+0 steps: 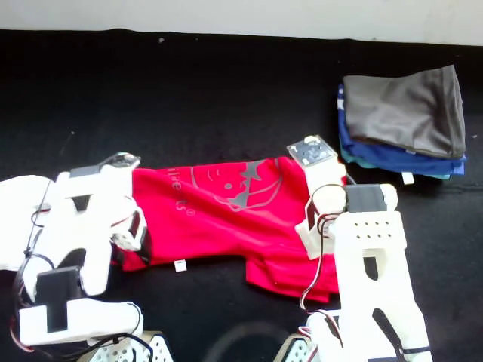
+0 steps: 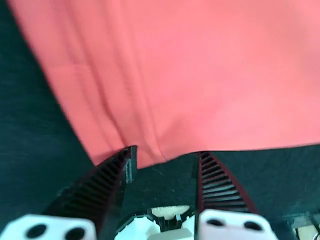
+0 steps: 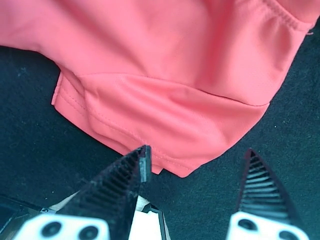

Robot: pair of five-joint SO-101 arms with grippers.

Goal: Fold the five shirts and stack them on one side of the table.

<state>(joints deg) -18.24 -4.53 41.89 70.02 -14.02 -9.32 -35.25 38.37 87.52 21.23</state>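
A red shirt lies folded in half lengthwise, print up, on the black table. My left gripper is open at the shirt's left edge, with the hem just reaching between its fingertips; in the high view it sits at that edge. My right gripper is open low over a red sleeve, its fingertips on either side of the sleeve's corner. The right arm stands over the shirt's right side and hides part of it.
A stack of folded shirts, grey on top of blue and teal, lies at the table's back right. A small white tag sticks out at the red shirt's near edge. Bare black table stretches behind the shirt.
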